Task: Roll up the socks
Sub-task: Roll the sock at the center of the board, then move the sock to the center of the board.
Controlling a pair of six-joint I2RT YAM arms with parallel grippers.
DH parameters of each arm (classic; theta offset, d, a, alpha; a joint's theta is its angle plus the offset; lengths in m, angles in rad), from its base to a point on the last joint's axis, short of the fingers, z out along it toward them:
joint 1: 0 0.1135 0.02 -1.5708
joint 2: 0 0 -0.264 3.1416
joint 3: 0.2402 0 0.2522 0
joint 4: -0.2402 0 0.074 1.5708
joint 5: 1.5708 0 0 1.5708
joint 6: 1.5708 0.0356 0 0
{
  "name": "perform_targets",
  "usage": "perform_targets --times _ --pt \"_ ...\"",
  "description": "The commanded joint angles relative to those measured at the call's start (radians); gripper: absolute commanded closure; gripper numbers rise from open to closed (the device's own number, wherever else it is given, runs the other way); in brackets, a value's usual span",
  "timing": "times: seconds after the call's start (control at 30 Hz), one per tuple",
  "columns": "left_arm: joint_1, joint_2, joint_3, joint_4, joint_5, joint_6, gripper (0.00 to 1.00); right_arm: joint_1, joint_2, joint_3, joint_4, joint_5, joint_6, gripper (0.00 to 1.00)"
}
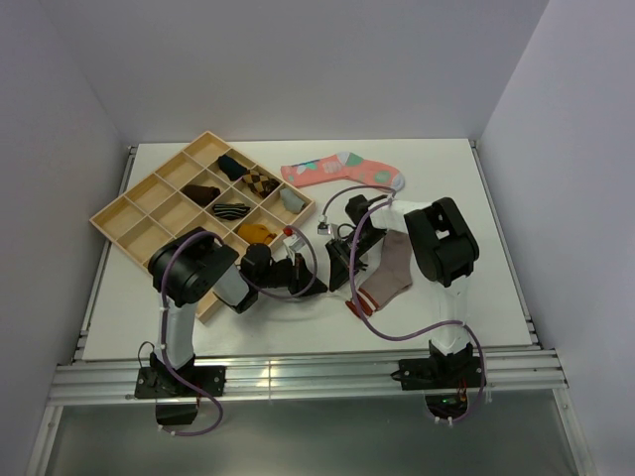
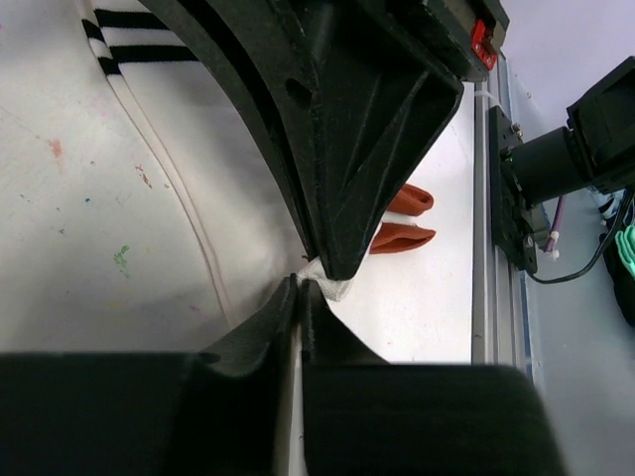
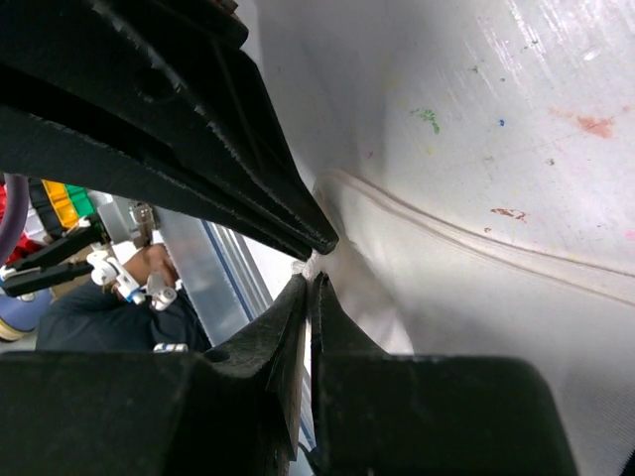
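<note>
The white ankle sock (image 2: 233,149) lies flat on the table, its dark cuff stripes (image 2: 134,45) at the far end. My left gripper (image 2: 301,285) is shut, pinching the sock's near edge. My right gripper (image 3: 311,280) is shut on the same white fabric (image 3: 476,307), tip to tip with the left one. In the top view both grippers (image 1: 298,273) (image 1: 342,263) meet at mid-table and hide the white sock. The taupe-brown sock (image 1: 389,270) lies just right of them, its red-striped cuff (image 1: 360,303) toward the near edge.
A wooden compartment tray (image 1: 129,213) holding several rolled socks stands at the back left, close behind the left arm. A coral-pink patched sock (image 1: 342,171) lies at the back centre. The table's metal rail (image 2: 483,198) runs along the near edge.
</note>
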Motion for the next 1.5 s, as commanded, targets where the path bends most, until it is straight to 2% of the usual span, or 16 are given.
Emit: perform_targets --times 0.0,0.07,0.13,0.17,0.23,0.27,0.37,0.57,0.73,0.8,1.0,1.1,1.47 --pt "-0.009 0.013 0.016 0.001 0.01 0.03 0.94 -0.004 -0.006 0.01 0.018 0.004 0.014 1.0" --pt "-0.009 0.0 0.01 -0.013 -0.01 0.034 1.0 -0.006 -0.011 0.01 0.022 0.01 0.019 0.98" --pt "-0.014 -0.024 0.007 -0.057 -0.026 0.047 1.0 -0.006 -0.021 0.008 0.031 0.03 0.029 0.9" --pt "-0.015 -0.031 0.012 -0.077 -0.047 0.059 1.0 -0.004 -0.026 0.008 0.037 0.036 0.032 0.83" --pt "-0.021 -0.048 0.016 -0.146 -0.087 0.07 1.0 -0.006 -0.049 0.008 0.042 0.06 0.038 0.77" --pt "-0.024 -0.053 0.026 -0.172 -0.105 0.08 1.0 -0.007 -0.061 0.01 0.047 0.071 0.042 0.69" --pt "-0.029 -0.07 0.03 -0.234 -0.159 0.085 1.0 -0.01 -0.11 0.005 0.065 0.111 0.052 0.57" --pt "-0.034 -0.114 0.036 -0.337 -0.25 0.096 1.0 -0.055 -0.184 0.008 0.065 0.133 0.055 0.47" --pt "-0.034 -0.145 0.044 -0.423 -0.354 0.093 1.0 -0.104 -0.238 -0.005 0.05 0.202 0.058 0.47" --pt "-0.035 -0.168 0.046 -0.455 -0.369 0.094 1.0 -0.121 -0.271 -0.027 0.051 0.281 0.049 0.49" --pt "-0.035 -0.237 0.064 -0.576 -0.437 0.097 1.0 -0.139 -0.353 -0.183 0.076 0.447 0.026 0.58" --pt "-0.04 -0.261 0.072 -0.619 -0.44 0.099 1.0 -0.154 -0.367 -0.2 0.077 0.505 0.032 0.66" --pt "-0.05 -0.286 0.121 -0.752 -0.426 0.102 1.0 -0.279 -0.233 -0.182 0.054 0.659 -0.038 0.69"
